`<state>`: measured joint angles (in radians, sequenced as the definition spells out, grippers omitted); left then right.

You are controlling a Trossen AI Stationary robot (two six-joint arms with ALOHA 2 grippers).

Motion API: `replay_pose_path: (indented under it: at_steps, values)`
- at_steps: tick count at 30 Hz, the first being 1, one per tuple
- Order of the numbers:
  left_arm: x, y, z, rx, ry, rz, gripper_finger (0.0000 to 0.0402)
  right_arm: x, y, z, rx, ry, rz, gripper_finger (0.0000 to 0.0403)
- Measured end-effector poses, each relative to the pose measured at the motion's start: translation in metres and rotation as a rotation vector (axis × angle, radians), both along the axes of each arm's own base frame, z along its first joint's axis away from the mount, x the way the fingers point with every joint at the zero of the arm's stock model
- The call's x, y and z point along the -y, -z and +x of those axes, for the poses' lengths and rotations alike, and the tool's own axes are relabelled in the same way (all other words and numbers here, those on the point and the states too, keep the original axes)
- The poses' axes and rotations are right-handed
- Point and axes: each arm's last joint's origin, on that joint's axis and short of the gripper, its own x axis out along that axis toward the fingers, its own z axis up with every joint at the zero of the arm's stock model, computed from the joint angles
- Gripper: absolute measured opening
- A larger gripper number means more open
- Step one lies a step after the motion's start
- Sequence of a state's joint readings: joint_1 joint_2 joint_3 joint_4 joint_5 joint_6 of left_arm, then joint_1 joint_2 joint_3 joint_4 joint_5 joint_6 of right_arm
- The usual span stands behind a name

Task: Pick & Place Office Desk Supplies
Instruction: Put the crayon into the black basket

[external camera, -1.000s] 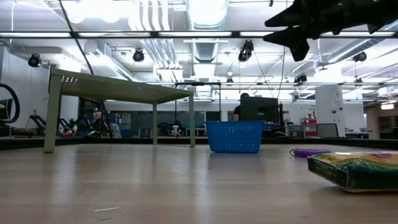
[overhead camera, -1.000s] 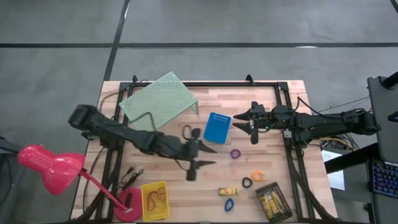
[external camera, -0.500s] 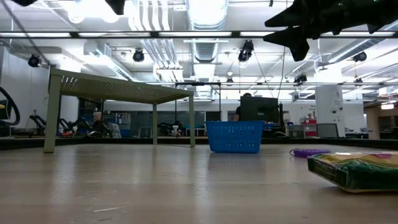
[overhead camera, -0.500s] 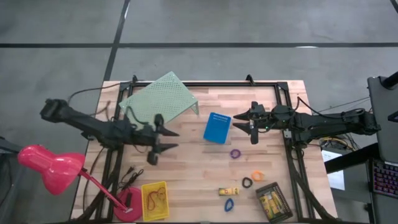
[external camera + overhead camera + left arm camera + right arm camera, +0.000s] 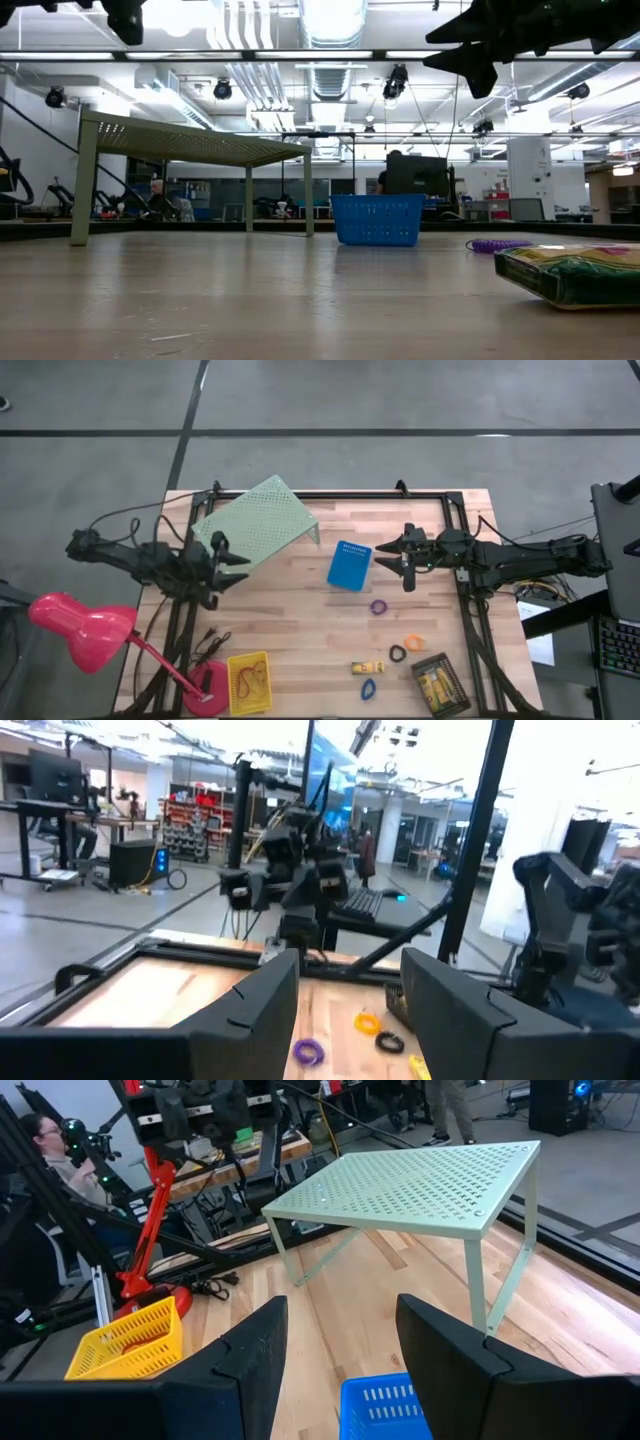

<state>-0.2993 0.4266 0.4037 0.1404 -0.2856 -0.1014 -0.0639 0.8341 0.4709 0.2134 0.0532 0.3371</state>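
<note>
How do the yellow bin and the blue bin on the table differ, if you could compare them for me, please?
The yellow bin sits at the table's front edge beside the pink lamp's base, while the blue bin sits mid-table near the pale green riser. The yellow bin holds thin tan-orange rubber bands; the blue bin shows nothing inside. Both are small rectangular open-topped bins standing upright.

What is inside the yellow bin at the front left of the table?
The yellow bin holds thin tan-orange rubber bands, lying tangled on its floor. How many there are cannot be told, and its walls may hide more.
</note>
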Motion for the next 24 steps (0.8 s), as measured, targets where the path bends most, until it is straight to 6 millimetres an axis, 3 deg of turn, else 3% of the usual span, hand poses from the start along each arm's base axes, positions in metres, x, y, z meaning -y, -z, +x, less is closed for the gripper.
replay_pose_path:
  at_steps: [12,24]
  values:
    - [-0.0037,0.0039,-0.0118,-0.043,-0.001,-0.009,0.0184,0.0,0.0,0.0,0.0,0.0,0.0,0.0183]
    - [-0.0037,0.0054,-0.0118,-0.06,0.014,-0.174,0.0183,0.0001,0.0,0.0,0.0,0.0,0.0,0.0183]
